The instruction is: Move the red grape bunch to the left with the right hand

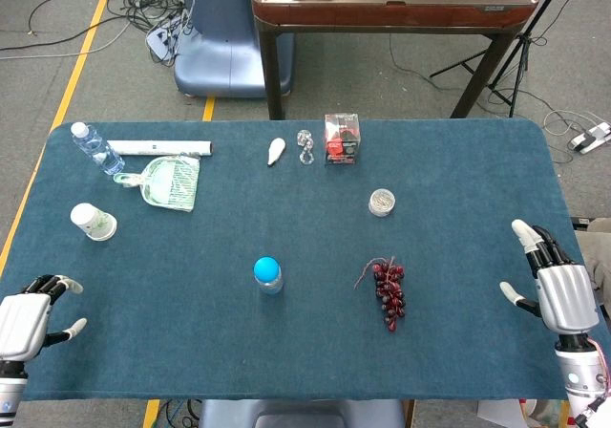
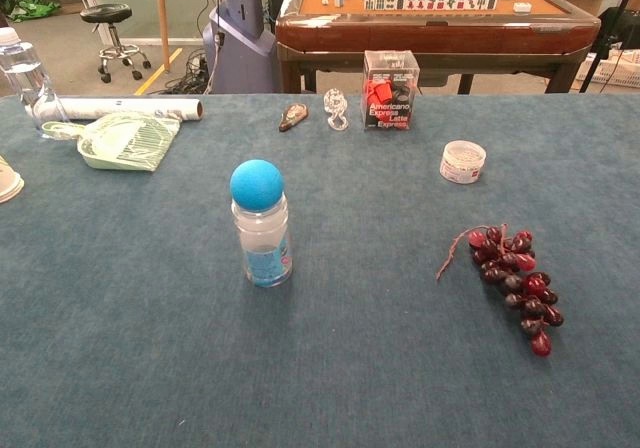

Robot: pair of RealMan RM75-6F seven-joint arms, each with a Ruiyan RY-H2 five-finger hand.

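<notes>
The red grape bunch lies on the blue table cloth, right of the middle, its stem pointing left. My right hand hovers at the table's right edge, well to the right of the grapes, fingers spread and holding nothing. At the near left corner my left hand hovers with nothing in it, fingers apart. Neither hand shows in the chest view.
A small bottle with a blue ball cap stands left of the grapes. Behind the grapes is a round tin. Along the back sit a clear box of red items, a water bottle, a green dustpan and a paper cup.
</notes>
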